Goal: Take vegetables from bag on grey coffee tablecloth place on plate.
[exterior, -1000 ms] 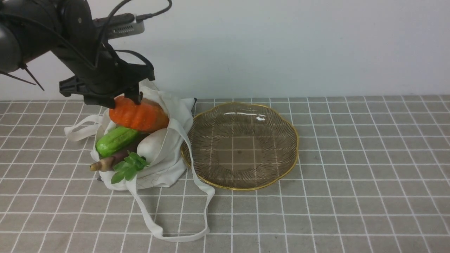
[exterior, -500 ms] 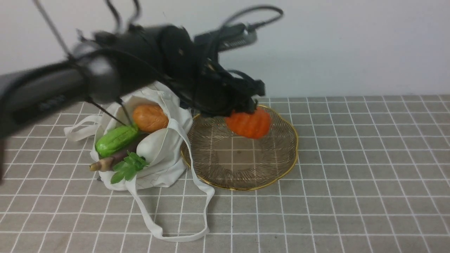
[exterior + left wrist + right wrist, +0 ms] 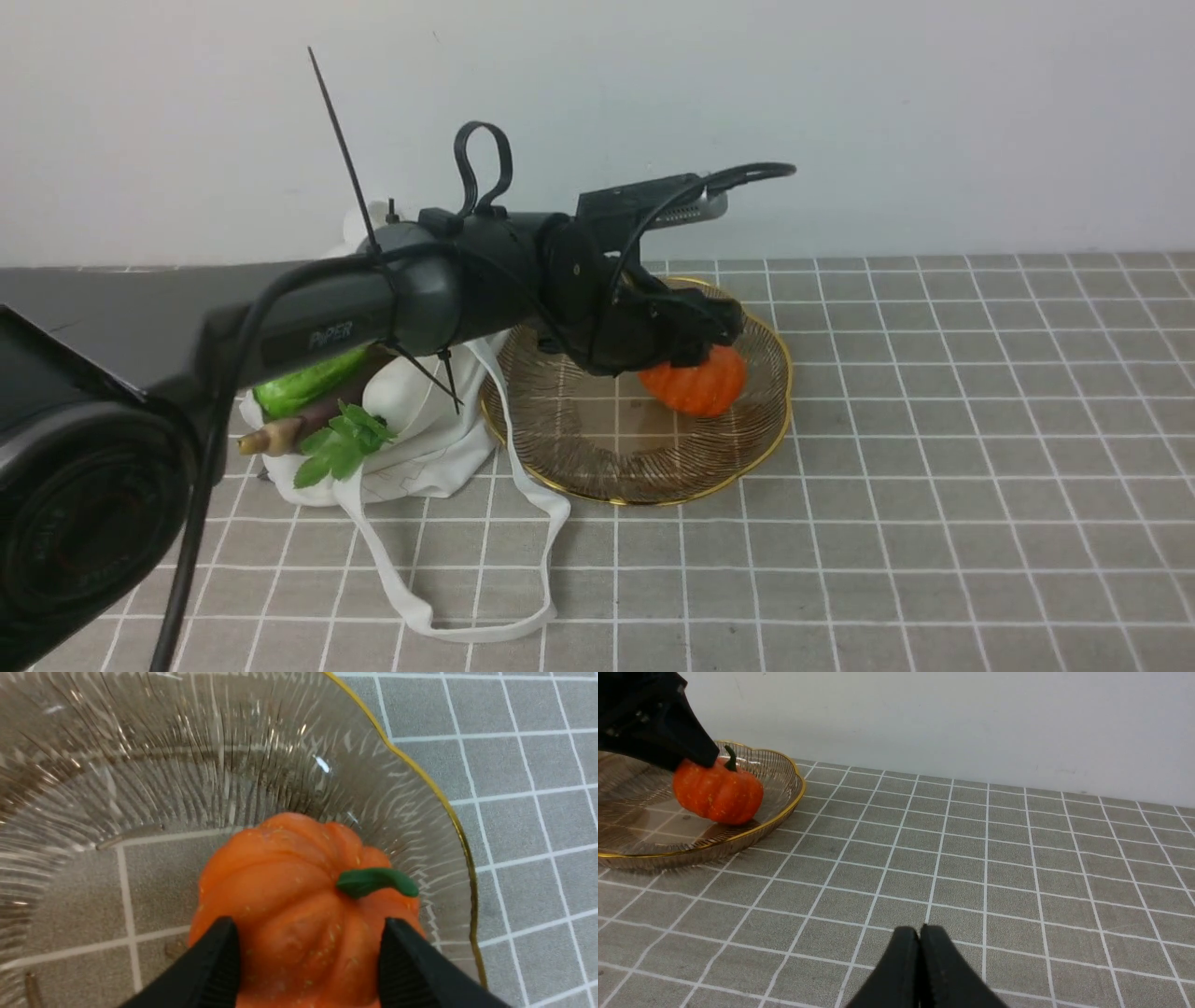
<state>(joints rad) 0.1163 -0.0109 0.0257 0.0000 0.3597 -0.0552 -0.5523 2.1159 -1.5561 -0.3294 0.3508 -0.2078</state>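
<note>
Plainly, left claw (image 3: 308, 926) pinches the ribbed orange pumpkin (image 3: 280, 872) inside ribbed, gold-rimmed glass plate (image 3: 233, 765); right claw (image 3: 919, 927) pressed together.

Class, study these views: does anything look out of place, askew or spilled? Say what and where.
Nothing is spilled or damaged. The bag lies slumped on its side, with a purple-brown root and leafy sprig poking out over the tablecloth, and one strap trailing loose past the plate.

The only legible marking is "PiPER", on the left arm (image 3: 331, 334), at nine o'clock from the plate (image 3: 644, 502).
</note>
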